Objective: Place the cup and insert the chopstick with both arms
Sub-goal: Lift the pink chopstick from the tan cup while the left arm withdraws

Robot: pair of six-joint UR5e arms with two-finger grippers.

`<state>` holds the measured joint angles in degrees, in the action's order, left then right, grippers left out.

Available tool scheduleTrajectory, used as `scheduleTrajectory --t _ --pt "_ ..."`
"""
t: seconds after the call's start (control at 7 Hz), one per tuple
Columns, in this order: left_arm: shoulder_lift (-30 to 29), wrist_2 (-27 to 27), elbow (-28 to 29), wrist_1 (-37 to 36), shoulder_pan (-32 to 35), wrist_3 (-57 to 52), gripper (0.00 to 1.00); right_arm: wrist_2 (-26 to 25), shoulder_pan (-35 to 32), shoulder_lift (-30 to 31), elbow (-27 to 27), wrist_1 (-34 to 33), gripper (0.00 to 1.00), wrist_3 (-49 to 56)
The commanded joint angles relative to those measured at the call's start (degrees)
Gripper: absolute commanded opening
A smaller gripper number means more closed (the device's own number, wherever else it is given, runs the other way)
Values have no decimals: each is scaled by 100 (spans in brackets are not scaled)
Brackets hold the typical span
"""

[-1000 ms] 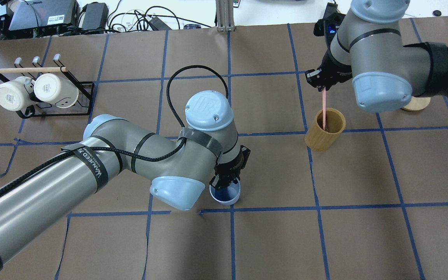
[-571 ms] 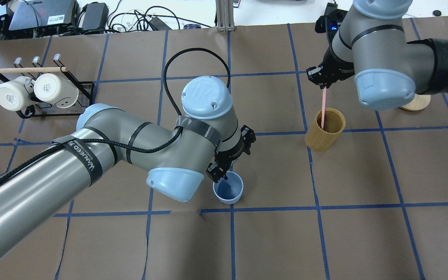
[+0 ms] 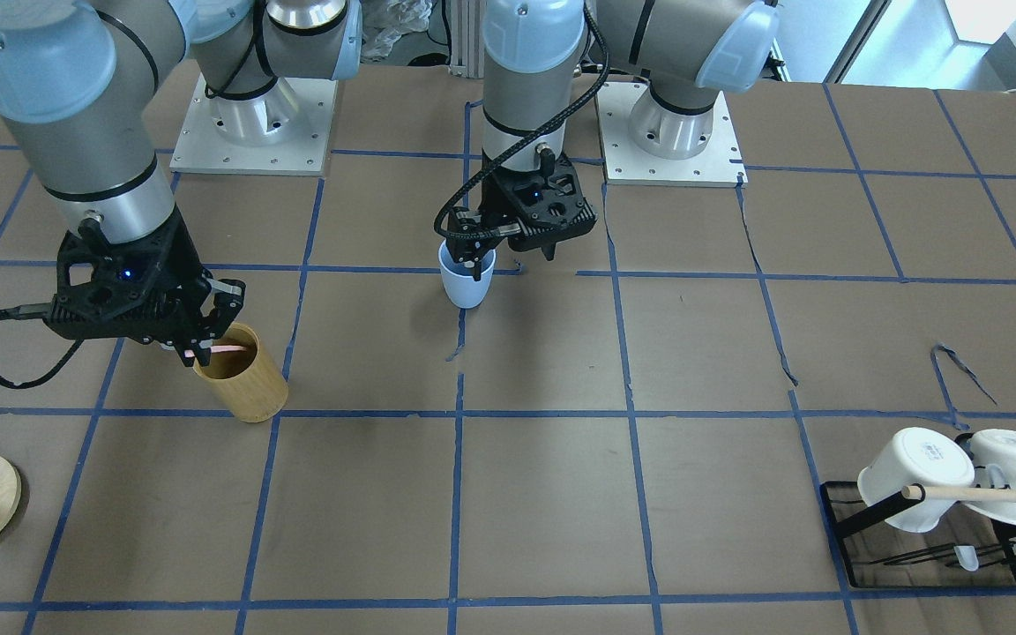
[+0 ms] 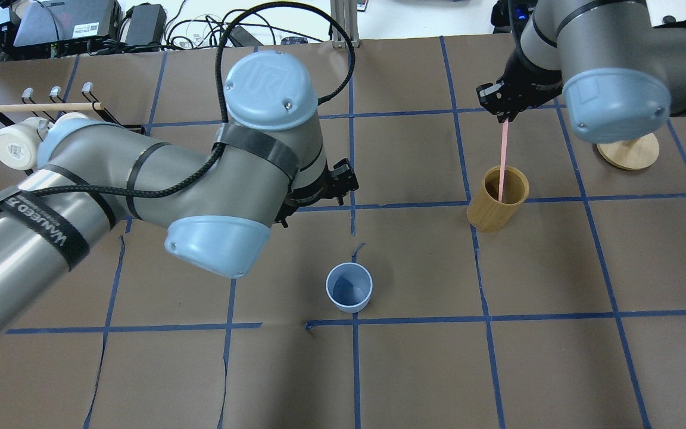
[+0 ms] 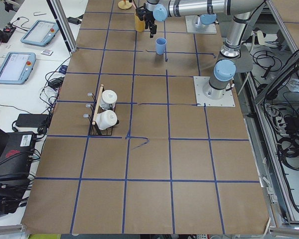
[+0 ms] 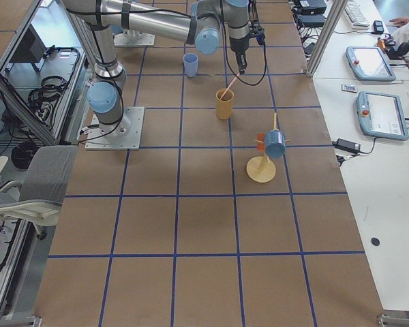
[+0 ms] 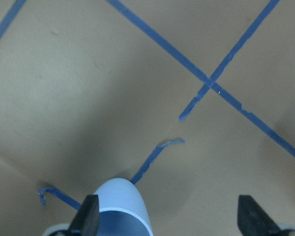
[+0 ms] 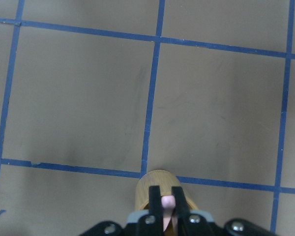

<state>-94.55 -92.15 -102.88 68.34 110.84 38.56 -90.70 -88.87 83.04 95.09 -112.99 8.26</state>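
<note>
i see a blue cup [image 4: 349, 288] standing upright on the brown table [image 4: 557, 369], beside a crossing of blue tape lines, its open mouth facing up and showing only its own blue floor. my left gripper [image 7: 169, 220] hangs above it, apart from it, its two fingers spread wide with nothing between them. farther toward my right side stands a tan wooden holder [image 4: 496, 206], an upright cylinder open at the top. a pink chopstick [image 4: 502, 161] stands in it, its lower end down inside the holder and its upper end rising out. my right gripper [image 8: 167, 204] sits directly above the holder, fingers pinched together on the chopstick's top. at the far left of the table a black wire rack [image 3: 852, 516] holds two white mugs [image 3: 914, 478], tipped on their sides.
</note>
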Motion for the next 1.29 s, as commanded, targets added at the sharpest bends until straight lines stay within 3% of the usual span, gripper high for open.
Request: scheduleTrajectory --t 0.0,0.43,0.71,1.14 --pt "427 -14 415 1184 -656 -2027 100 17 -51 89 -743 897 13 0" --pt "578 39 1136 1771 -1712 -3396 100 18 -786 81 -1256 885 11 -122" --pt "657 74 1218 2140 -1978 -3757 100 35 -1429 37 -1161 105 11 -445" --pt "692 74 1156 2096 -1961 -3830 100 316 -2527 72 -617 -354 11 -1991"
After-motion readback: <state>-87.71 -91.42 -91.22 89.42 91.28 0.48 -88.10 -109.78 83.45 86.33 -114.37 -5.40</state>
